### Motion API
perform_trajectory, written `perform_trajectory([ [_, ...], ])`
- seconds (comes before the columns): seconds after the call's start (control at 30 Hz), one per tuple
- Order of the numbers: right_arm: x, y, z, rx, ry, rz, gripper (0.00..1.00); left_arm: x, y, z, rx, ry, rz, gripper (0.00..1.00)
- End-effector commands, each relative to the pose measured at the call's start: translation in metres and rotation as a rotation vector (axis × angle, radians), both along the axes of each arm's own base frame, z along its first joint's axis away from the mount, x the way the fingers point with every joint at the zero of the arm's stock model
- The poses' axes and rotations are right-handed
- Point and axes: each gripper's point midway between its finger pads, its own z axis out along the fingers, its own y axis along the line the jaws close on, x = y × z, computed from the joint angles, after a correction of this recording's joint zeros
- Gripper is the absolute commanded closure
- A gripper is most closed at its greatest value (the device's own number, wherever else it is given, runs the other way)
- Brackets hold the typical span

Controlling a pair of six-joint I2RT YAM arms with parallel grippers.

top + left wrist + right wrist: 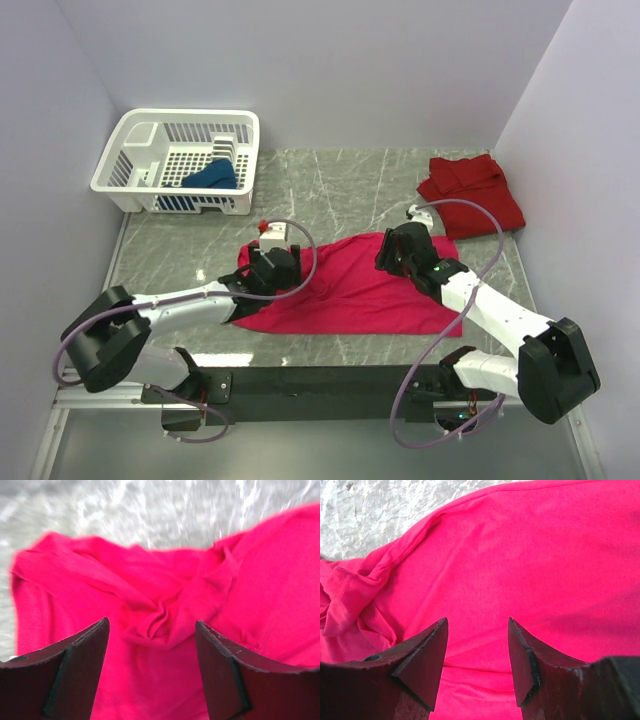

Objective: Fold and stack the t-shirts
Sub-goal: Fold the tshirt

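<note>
My left pincer [152, 630] hangs open and empty over the bunched left end of the pink shirt [345, 295], my right pincer [477, 625] likewise over its right end; it lies crosswise.

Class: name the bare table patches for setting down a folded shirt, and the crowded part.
Bare: back centre of grey marbled table, between white plastic lattice basket and dark red shirt; also the strip between basket and left arm. Crowded: centre, magenta shirt, left gripper, right gripper.

Top camera looks down from behind — 2 wrist cameras sit close, sharing the magenta t-shirt [350, 290].
</note>
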Motion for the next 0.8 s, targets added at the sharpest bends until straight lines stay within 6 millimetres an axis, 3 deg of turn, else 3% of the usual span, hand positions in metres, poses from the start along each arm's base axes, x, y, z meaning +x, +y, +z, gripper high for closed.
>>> perform_trajectory([
  [0.0, 0.007, 0.002, 0.006, 0.008, -0.036, 0.007, 0.42, 0.015, 0.006, 0.042, -0.036, -0.095, 0.082, 0.25],
  [0.1, 0.007, 0.002, 0.006, 0.009, -0.034, 0.006, 0.42, 0.029, 0.002, 0.052, -0.046, -0.113, 0.085, 0.24],
  [0.27, 0.006, 0.0, 0.007, 0.001, -0.037, 0.003, 0.42, 0.046, -0.017, 0.039, -0.009, -0.074, -0.009, 0.26],
  [0.5, 0.004, -0.002, 0.006, -0.004, -0.039, 0.002, 0.42, 0.043, -0.051, 0.042, -0.111, -0.077, -0.295, 0.26],
  [0.63, 0.003, -0.004, 0.005, -0.009, -0.038, 0.002, 0.42, 0.039, -0.056, 0.039, -0.131, -0.054, -0.368, 0.25],
  [0.77, 0.003, -0.003, 0.007, -0.003, -0.044, 0.003, 0.42, 0.045, -0.051, 0.018, -0.149, 0.017, -0.39, 0.25],
])
